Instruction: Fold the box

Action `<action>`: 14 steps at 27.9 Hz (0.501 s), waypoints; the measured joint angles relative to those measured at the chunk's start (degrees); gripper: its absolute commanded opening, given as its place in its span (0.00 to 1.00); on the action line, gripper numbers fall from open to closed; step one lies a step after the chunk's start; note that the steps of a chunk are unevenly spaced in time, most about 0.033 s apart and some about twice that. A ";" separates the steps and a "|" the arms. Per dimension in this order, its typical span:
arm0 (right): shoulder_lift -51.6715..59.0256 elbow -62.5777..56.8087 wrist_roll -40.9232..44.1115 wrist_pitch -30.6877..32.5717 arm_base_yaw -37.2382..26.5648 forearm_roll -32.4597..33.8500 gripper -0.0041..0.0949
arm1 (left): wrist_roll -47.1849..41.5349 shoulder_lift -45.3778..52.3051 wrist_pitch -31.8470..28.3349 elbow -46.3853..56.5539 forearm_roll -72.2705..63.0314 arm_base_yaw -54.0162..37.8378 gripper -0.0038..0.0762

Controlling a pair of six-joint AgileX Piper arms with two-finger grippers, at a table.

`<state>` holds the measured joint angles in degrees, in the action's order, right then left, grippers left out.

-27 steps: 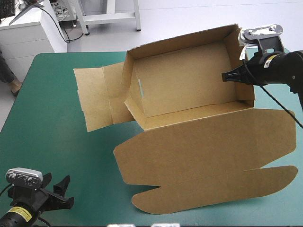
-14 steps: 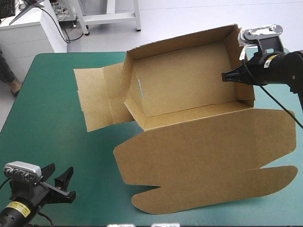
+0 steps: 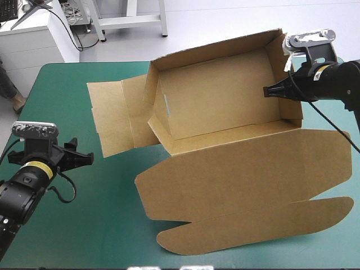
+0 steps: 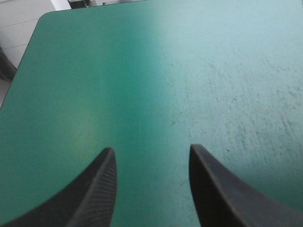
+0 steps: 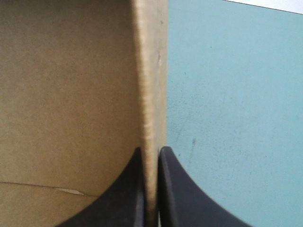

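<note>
we had the right gripper (image 3: 266, 90) pinched tight on the box (image 3: 216, 101) at its right end wall (image 5: 150, 71), walls up, lid (image 3: 242, 174) flat mid surface (image 3: 73, 225), left gripper (image 3: 80, 152) spread apart over bare teal-green near the left edge, not touching the board

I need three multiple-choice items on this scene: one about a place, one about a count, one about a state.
1. Where is the left hand relative to the box?
A. over bare teal-green cover, apart from the box
B. inside the box
C. resting on its flat lid

2. How many hands touch the box?
A. none
B. one
C. two

3. What is the state of the right hand?
A. wide open
B. out of view
C. shut on the box's right wall

Answers: 1 A, since the left wrist view shows only cover ahead. 2 B, since only the right hand holds board. 3 C, since the right wrist view shows it pinching the wall's edge.
</note>
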<state>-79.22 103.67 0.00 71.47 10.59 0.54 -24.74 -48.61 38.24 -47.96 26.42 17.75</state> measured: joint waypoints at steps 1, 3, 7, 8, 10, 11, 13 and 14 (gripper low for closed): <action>0.00 0.00 0.00 0.00 0.00 0.00 0.02 | -1.19 -1.27 0.00 -0.75 0.91 0.00 0.47; 0.00 0.00 0.00 0.00 0.00 0.00 0.02 | -2.65 -4.12 0.00 -2.79 1.97 -0.70 0.47; 0.00 0.00 0.00 0.00 0.00 0.00 0.02 | -3.09 -7.54 0.15 -4.74 1.78 -6.60 0.47; 0.00 0.00 0.00 0.00 0.00 0.00 0.02 | -2.93 -8.21 0.15 -4.96 1.07 -8.45 0.47; 0.00 0.00 -0.33 0.00 0.00 0.00 0.02 | -0.83 -9.93 -0.33 -5.28 -2.18 -13.46 0.47; 0.00 0.00 -0.39 0.00 0.00 0.00 0.02 | 1.00 -10.67 -0.86 -5.41 -4.33 -16.00 0.47; 0.00 0.00 -0.39 0.00 0.00 0.00 0.02 | 7.82 -12.83 -1.87 -5.47 -11.98 -20.90 0.47; 0.00 0.00 -0.44 0.00 0.00 0.00 0.02 | 12.21 -14.09 -2.01 -5.47 -16.86 -22.74 0.47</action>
<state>-79.22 103.67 -0.44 71.47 10.59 0.54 -12.53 -62.70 36.24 -53.43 9.57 -4.99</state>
